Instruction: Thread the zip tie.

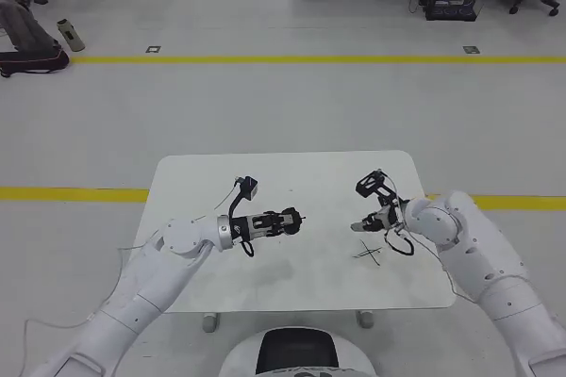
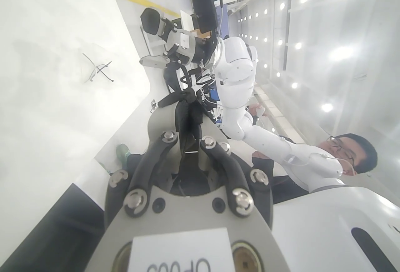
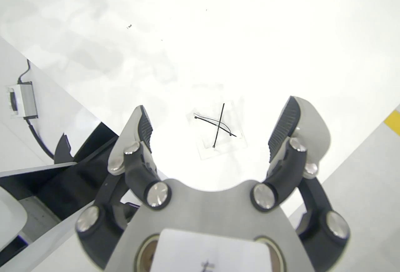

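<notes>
Two black zip ties (image 1: 369, 253) (image 3: 218, 126) lay crossed in an X on the white desk (image 1: 264, 179), in its right-hand part and toward the edge nearest the robot. In the right wrist view they rested on a clear sheet (image 3: 212, 151) that lay flat on the desk. One tie ran nearly straight and the other curved gently across it, and the two touched where they crossed. Each had a small head at one end, and neither tail was fed through a head.

The right hand (image 1: 363, 226) (image 3: 216, 103) hung above the desk just beyond the ties, on the side away from the robot. It was spread wide open and gripped nothing. In its own wrist view the ties sat framed in the gap between its ribbed inner faces, lower down and clear of both.

The left hand (image 1: 297, 222) (image 2: 184, 123) hung over the middle of the desk, pointing across toward the right hand and well apart from the ties. It was closed, with its two sides drawn together, and a black object was held between them. In the left wrist view the crossed ties (image 2: 97, 70) lay far off on the white surface — one looked paler than the other there.
</notes>
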`<state>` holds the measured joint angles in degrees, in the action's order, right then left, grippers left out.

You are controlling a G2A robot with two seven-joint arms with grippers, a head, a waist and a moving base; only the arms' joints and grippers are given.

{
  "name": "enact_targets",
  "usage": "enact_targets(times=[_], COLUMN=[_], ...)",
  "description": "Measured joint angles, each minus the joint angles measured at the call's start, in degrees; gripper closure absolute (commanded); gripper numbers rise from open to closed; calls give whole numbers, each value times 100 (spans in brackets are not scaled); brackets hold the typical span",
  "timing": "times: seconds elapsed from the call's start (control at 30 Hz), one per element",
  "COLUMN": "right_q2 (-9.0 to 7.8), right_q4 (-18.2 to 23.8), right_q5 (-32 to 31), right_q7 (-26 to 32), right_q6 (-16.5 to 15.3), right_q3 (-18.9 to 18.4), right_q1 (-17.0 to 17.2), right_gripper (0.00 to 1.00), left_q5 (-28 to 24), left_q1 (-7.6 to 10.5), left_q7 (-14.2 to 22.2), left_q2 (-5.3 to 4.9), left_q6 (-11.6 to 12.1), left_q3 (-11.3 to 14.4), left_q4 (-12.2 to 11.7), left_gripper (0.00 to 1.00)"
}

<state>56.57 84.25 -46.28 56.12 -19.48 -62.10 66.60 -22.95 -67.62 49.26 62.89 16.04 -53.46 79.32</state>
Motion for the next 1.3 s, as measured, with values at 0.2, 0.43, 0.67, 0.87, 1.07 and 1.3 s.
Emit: enact_targets(times=[0.2, 0.43, 0.67, 0.87, 1.07, 1.3], right_q2=[4, -70, -245, -432, -494, -489], right_q4=[2, 373, 409, 293, 267, 246], right_q5=[8, -975, -1838, -1971, -1859, -1782], right_q7=[4, -122, -300, -377, -424, -509], right_q6=[0, 0, 0, 0, 0, 0], right_q3=[-24, 511, 1313, 1899, 2068, 2073], right_q1=[6, 27, -307, -708, -792, -750], right_gripper=[0, 0, 0, 0, 0, 0], left_q5=[0, 0, 0, 0, 0, 0], left_q1=[0, 0, 0, 0, 0, 0], left_q7=[0, 0, 0, 0, 0, 0], left_q2=[0, 0, 0, 0, 0, 0], left_q6=[0, 0, 0, 0, 0, 0], left_q3=[0, 0, 0, 0, 0, 0], left_q4=[0, 0, 0, 0, 0, 0], left_gripper=[100, 100, 100, 100, 100, 100])
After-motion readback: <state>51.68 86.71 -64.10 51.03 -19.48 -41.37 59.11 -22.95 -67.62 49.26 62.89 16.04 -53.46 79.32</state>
